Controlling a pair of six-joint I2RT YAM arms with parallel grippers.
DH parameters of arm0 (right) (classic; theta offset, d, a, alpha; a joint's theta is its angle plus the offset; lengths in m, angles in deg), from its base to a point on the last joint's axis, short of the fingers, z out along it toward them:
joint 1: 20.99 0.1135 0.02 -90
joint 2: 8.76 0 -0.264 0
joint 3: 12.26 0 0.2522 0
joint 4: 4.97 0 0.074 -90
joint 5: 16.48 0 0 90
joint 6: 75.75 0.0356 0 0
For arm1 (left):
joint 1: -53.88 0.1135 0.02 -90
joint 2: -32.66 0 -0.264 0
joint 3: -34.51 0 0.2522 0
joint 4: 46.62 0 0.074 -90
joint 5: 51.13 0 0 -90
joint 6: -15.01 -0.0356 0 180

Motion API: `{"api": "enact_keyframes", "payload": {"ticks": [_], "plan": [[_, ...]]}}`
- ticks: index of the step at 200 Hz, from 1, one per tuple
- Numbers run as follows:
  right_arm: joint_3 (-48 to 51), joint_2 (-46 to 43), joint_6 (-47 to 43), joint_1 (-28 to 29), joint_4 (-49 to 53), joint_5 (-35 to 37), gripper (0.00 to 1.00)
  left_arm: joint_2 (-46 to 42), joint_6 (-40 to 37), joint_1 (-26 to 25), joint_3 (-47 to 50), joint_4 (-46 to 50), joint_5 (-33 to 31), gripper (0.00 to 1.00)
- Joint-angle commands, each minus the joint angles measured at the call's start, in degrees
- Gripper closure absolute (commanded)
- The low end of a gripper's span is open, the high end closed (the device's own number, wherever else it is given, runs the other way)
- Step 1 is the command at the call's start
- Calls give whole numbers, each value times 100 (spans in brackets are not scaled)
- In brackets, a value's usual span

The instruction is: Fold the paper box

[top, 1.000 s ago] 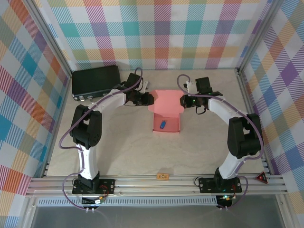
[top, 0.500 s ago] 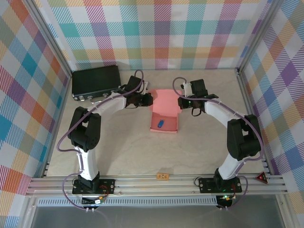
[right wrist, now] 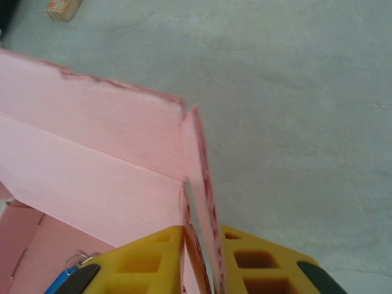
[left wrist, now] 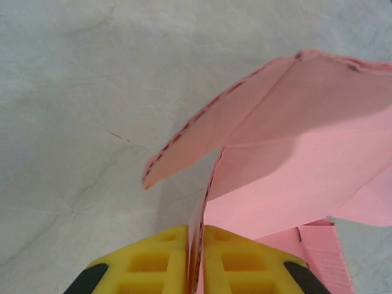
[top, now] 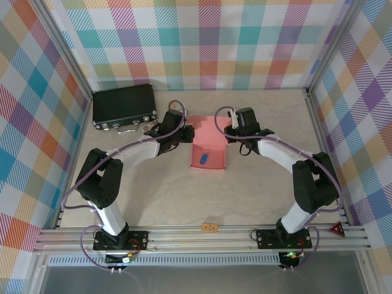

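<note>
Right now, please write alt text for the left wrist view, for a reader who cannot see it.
Two yellow fingers at the bottom edge pinch a thin upright wall of the salmon-pink paper box. Its other flaps spread up and to the right, above a pale marbled table.

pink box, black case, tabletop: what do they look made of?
paper box: thin matte card; sharp creases, rough edges.
black case: rigid matte shell, plastic or metal unclear; silvery front latches.
table: pale, veined, matte, likely stone-look laminate.
</note>
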Motion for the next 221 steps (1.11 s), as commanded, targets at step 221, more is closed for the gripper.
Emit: {"api": "enact_keyframes", "payload": {"ticks": [221], "plan": [[500, -296, 3, 286, -872, 30, 100, -313, 204, -142, 710, -1324, -110, 86]]}}
